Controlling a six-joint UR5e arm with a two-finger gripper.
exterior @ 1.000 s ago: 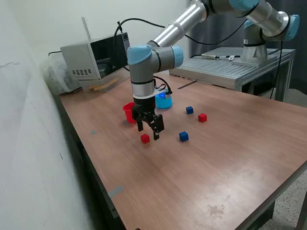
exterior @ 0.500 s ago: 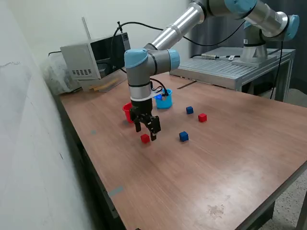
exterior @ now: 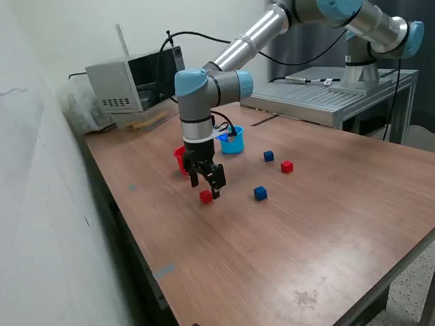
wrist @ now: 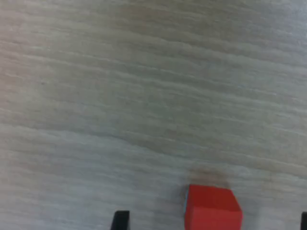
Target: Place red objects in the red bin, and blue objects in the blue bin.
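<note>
Black two-finger gripper (exterior: 207, 187) hangs low over the wooden table (exterior: 326, 224) with its fingers spread apart and nothing between them; the wrist view shows one dark fingertip (wrist: 121, 220) beside the small bright red cube (wrist: 213, 207), which sits inside the gap about midway across. In the exterior view that near red cube (exterior: 206, 197) lies on the wood right under the fingertips. With the gripper as the dial's centre in the exterior view, the red plastic cup (exterior: 181, 159), half hidden behind the arm, is near at about 11 o'clock, and the light blue plastic cup (exterior: 232, 142) stands at 1 o'clock. A dark blue cube (exterior: 259, 193) rests at 3 o'clock, with another dark blue cube (exterior: 268, 156) and the second red cube (exterior: 287, 166) further off near 2 o'clock. The step in hand looks like the approach to grasp the near red cube: next, probably lower, then close.
</note>
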